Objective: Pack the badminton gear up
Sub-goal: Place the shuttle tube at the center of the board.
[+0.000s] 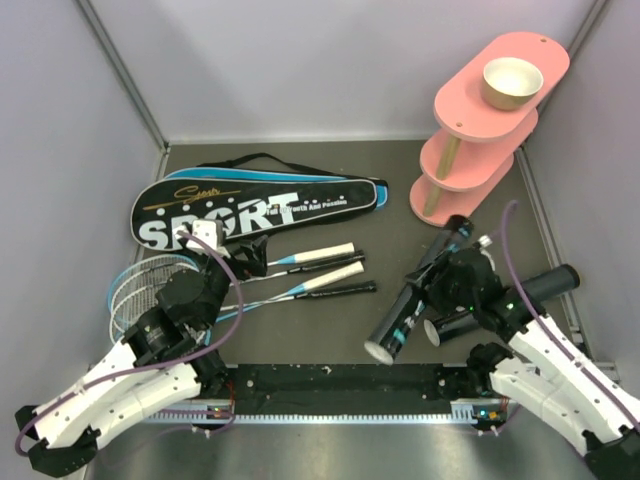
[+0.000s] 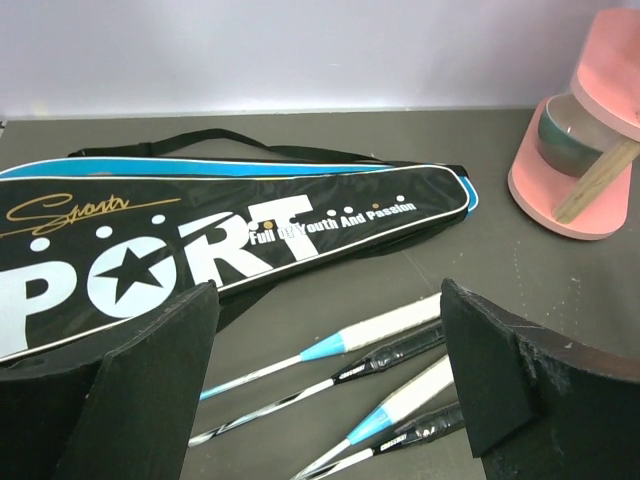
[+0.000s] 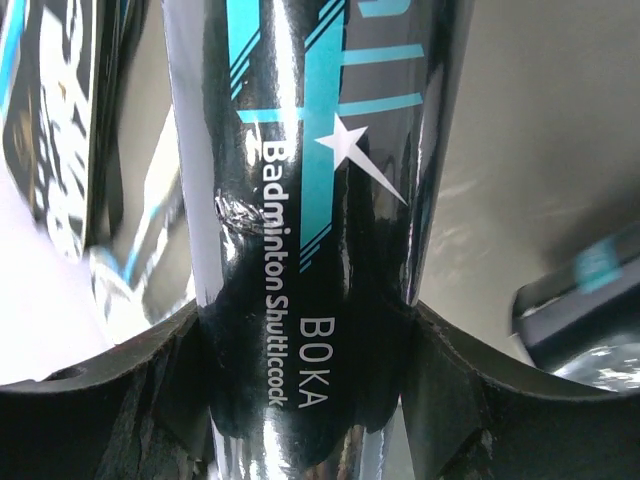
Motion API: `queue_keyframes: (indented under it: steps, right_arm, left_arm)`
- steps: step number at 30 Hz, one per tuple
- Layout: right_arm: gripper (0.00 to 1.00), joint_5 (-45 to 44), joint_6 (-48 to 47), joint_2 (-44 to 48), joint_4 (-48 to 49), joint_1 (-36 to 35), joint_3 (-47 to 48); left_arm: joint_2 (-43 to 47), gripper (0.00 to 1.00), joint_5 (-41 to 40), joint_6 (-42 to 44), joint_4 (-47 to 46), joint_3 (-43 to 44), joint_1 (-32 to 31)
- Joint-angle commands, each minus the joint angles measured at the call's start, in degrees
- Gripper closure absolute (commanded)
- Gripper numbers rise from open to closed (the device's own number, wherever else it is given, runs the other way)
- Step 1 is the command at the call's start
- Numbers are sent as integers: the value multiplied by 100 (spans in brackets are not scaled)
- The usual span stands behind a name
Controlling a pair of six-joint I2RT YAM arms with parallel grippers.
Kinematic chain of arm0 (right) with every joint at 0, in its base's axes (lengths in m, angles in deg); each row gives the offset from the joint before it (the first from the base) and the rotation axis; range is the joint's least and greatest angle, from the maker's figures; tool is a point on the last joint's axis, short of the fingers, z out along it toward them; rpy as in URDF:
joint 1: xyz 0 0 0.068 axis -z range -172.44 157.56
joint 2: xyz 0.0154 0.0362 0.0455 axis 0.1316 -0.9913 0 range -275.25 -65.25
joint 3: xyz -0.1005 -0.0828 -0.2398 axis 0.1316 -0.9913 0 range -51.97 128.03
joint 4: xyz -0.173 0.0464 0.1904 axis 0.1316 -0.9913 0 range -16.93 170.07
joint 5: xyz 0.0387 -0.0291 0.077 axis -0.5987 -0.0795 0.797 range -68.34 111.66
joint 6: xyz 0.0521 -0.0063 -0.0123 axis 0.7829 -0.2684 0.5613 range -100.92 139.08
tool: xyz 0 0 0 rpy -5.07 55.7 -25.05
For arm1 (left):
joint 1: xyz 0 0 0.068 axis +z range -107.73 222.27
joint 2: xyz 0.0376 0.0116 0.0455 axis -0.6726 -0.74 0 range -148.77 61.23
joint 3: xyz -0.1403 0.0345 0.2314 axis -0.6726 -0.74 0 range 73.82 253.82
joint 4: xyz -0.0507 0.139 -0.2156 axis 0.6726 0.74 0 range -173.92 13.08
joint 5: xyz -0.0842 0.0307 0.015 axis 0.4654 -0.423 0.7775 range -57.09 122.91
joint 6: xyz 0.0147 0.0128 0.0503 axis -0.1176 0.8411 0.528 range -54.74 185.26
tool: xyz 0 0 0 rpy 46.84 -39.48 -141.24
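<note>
A black racket bag (image 1: 250, 205) lettered SPORT lies at the back left; it also shows in the left wrist view (image 2: 200, 240). Several thin blue and black rackets (image 1: 310, 272) lie in front of it, heads to the left. My left gripper (image 1: 252, 256) is open and empty above the racket shafts (image 2: 330, 370). My right gripper (image 1: 435, 285) is shut on a black shuttlecock tube (image 1: 400, 322), lettered BOKA (image 3: 310, 200). A second black tube (image 1: 452, 328) lies beside it (image 3: 580, 300). No shuttlecocks show.
A pink three-tier stand (image 1: 480, 130) stands at the back right with a tan bowl (image 1: 512, 82) on its top tier; its base shows in the left wrist view (image 2: 560, 210). Grey walls close in the table on three sides.
</note>
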Motion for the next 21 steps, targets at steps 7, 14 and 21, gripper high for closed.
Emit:
queue_keyframes:
  steps: [7,14,21]
  right_arm:
    - [77,-1522,-311,-1891,-299,3078,935]
    - [68,-2648,-857,-3178,-176,3256,1262]
    - [62,-2306,-1015,-3592,237,3265,1113]
  left_arm:
    - [30,7,273,69,61,93,13]
    - [31,1,457,236,210,-127,22]
    - [-1769,1,1546,-1194,1161,1007,944]
